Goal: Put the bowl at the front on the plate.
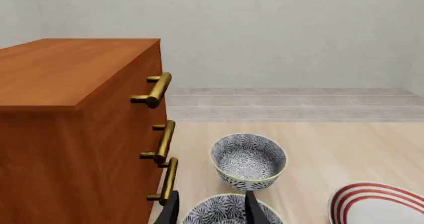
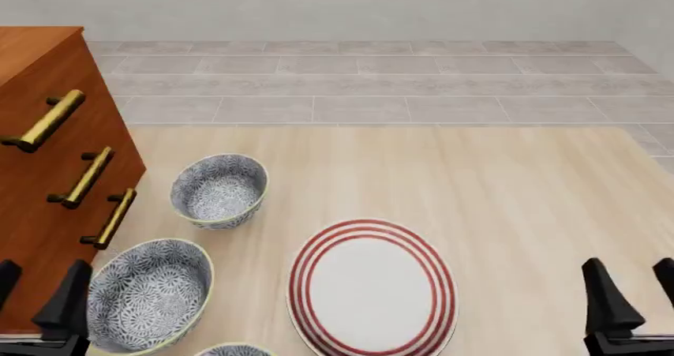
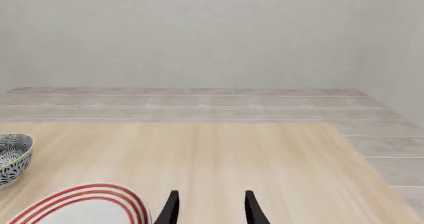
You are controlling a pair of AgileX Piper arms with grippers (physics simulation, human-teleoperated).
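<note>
At the tabletop's near edge, the bowl [image 2: 234, 350] sits nearer the open left gripper [image 2: 37, 301] than the open right gripper [image 2: 630, 297].

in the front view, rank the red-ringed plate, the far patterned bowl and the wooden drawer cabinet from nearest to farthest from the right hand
1. Large white plate with red rings: on the near table, left of the right hand.
2. Blue-grey floral bowl: farther left and back.
3. Orange-brown wooden cabinet with brass handles: far left edge.

Desk [image 2: 506, 214]: plate [image 2: 372, 287] lies between left jaws and right jaws. Three bowls in line left of plate; middle bowl nearest left jaws. Drawer cabinet [image 2: 43, 174] left of bowls.
</note>
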